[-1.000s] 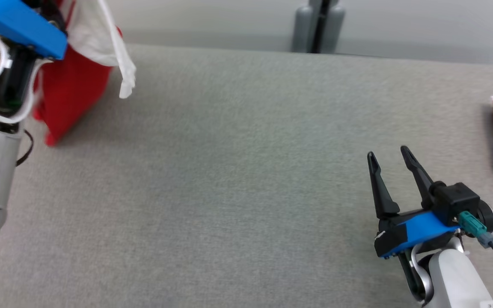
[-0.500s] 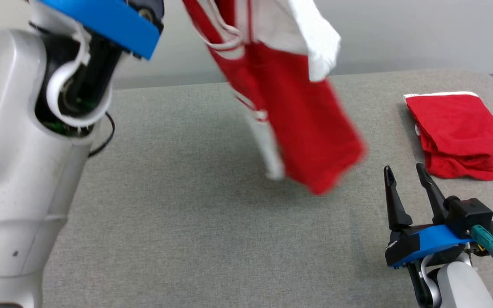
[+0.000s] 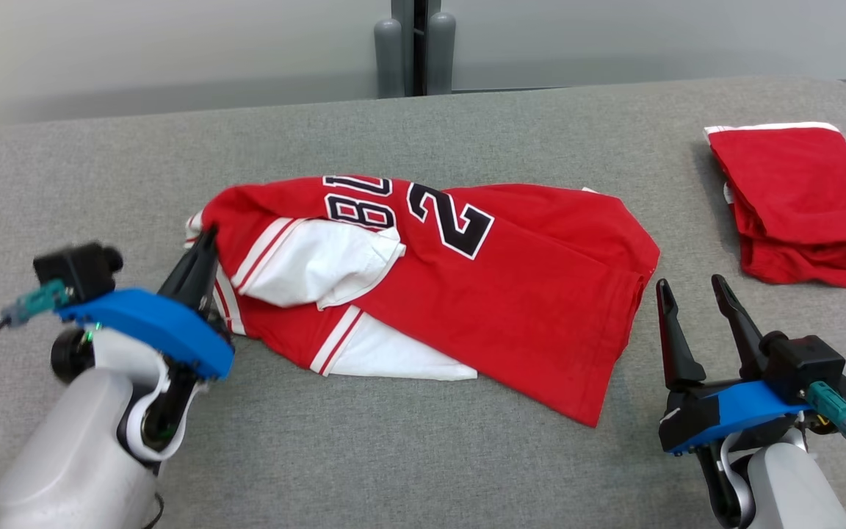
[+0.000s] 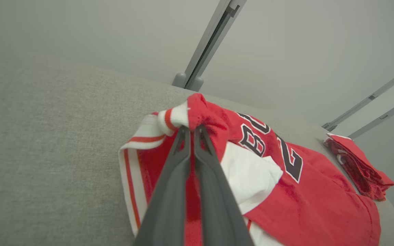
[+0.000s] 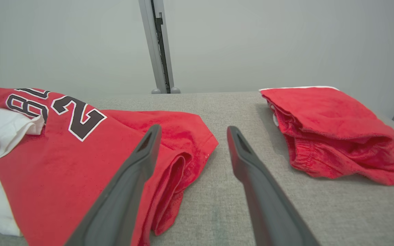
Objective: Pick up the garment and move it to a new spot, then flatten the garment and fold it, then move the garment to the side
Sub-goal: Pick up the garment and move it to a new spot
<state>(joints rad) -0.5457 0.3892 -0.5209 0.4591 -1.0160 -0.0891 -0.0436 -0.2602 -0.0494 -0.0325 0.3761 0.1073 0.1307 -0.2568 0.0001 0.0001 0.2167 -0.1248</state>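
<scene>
Head view, left fingers (image 3: pixel 197 266) clamped on garment (image 3: pixel 526 294), right fingers (image 3: pixel 670 330) wide apart, empty, beside its hem.

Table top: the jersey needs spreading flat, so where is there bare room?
Bare: the near strip of the table below the jersey, between the arms, and the far strip behind the jersey to the back edge. Crowded: the right side, where the open right end effector stands between the jersey's hem and the folded red garment.

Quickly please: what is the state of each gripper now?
Left gripper: closed, holding the jersey at its edge.
Right gripper: open, holding nothing.
</scene>
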